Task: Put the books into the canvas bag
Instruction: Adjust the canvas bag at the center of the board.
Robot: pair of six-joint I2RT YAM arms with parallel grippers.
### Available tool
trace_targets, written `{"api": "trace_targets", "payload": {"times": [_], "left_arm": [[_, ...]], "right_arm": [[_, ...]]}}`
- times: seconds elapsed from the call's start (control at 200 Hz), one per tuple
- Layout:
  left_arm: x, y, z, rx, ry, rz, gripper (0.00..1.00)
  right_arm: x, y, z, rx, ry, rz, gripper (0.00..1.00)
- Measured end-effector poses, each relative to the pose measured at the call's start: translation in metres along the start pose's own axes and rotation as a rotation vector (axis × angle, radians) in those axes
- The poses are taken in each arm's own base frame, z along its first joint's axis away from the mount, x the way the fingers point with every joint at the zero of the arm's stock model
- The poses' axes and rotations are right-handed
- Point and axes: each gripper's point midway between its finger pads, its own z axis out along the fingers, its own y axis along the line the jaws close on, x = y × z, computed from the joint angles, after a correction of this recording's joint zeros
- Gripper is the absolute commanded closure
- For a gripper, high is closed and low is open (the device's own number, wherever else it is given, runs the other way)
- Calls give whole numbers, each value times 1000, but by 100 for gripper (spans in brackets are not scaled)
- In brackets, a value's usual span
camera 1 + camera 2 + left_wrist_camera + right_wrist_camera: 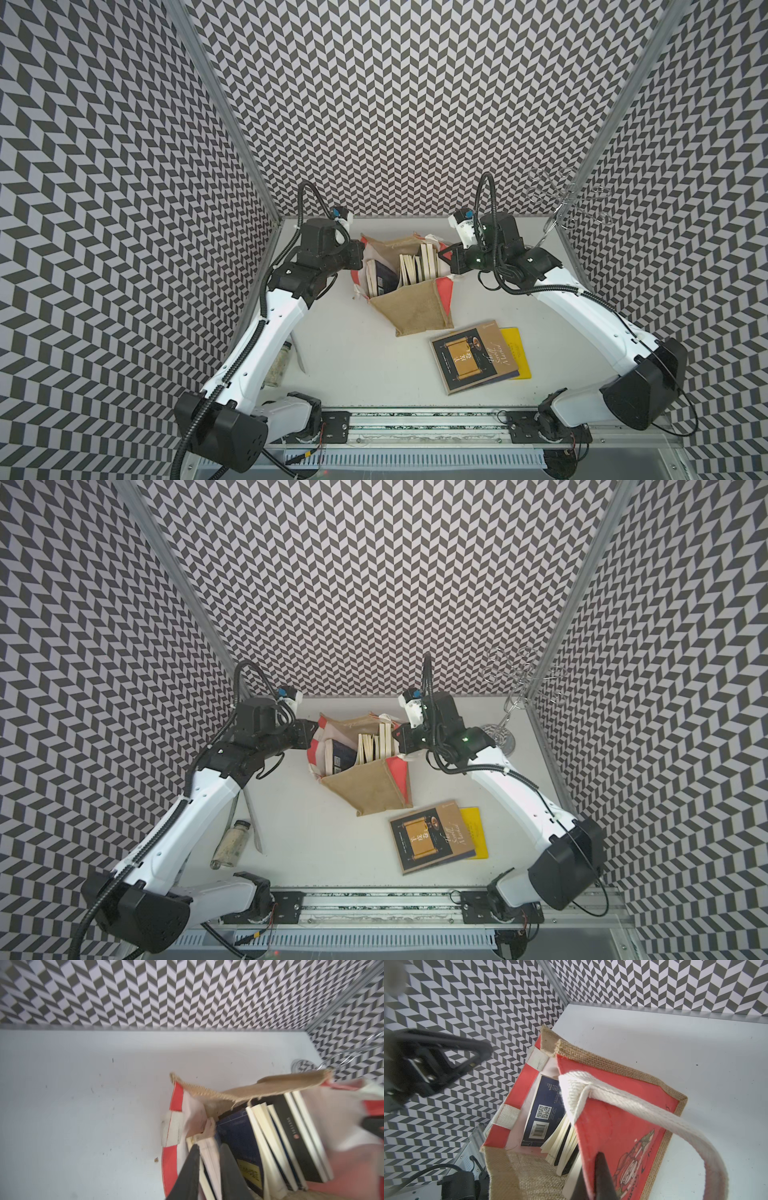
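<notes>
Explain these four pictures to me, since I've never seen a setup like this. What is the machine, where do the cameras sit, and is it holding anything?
The machine is two white robot arms, each ending in a two-fingered pincer. Two of the pictures look down on the whole scene from above, side by side. The other two come from cameras on the arms' wrists.

On the white table stands the canvas bag, with several books already upright inside. A brown book lies flat in front of the bag, partly covering a yellow book. A bottle and a wire stand sit off to the sides.

The right pincer is pinching the bag's red wall. The left pincer is at the bag's left edge with nothing between its fingers. It is not gripping a book.
</notes>
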Motion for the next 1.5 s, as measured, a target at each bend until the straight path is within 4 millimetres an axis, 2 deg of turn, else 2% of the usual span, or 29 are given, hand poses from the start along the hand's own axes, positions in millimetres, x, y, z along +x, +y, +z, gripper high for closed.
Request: {"api": "trace_targets", "payload": {"times": [0.12, 0.215, 0.265, 0.33, 0.431, 0.501, 0.606, 0.671, 0.791, 0.816, 0.821, 0.846, 1.042, 1.297, 1.437, 1.502], "left_arm": [[-33, -27, -26, 123, -93, 27, 57], [-36, -68, -37, 300, -91, 63, 55], [-29, -91, -36, 386, -64, 84, 55], [-8, -117, -28, 475, 3, 101, 55], [32, -136, -11, 547, 124, 96, 55], [61, -132, 6, 540, 210, 69, 55], [93, -121, 26, 502, 303, 28, 54], [106, -116, 35, 484, 339, 14, 45], [118, -111, 46, 459, 374, -8, 44], [119, -110, 49, 452, 377, -9, 11], [119, -109, 49, 451, 378, -9, 7], [121, -108, 52, 442, 381, -7, 3], [132, -93, 71, 346, 407, -9, 2], [125, -83, 83, 259, 400, 11, 1], [137, -81, 92, 228, 434, 17, 11], [138, -84, 95, 227, 435, 17, 24]], "right_arm": [[0, 1, 0, -8, 2, 0, 100], [0, 3, 0, -18, 1, -1, 100], [0, 3, 1, -24, -2, -3, 100], [0, 4, 2, -30, -9, -6, 100], [0, 5, 4, -41, -13, -9, 100], [0, 5, 4, -47, -14, -9, 100], [0, 6, 4, -53, -16, -11, 100], [0, 7, 4, -57, -15, -12, 100], [1, 9, 4, -68, -12, -17, 100], [1, 9, 4, -71, -11, -18, 100], [1, 9, 5, -71, -10, -18, 100], [1, 10, 5, -75, -11, -20, 100], [3, 14, 7, -103, -14, -35, 100], [5, 24, 9, -126, -14, -73, 100], [8, 33, 10, -135, -11, -95, 100], [9, 34, 11, -132, -10, -100, 100]]}}
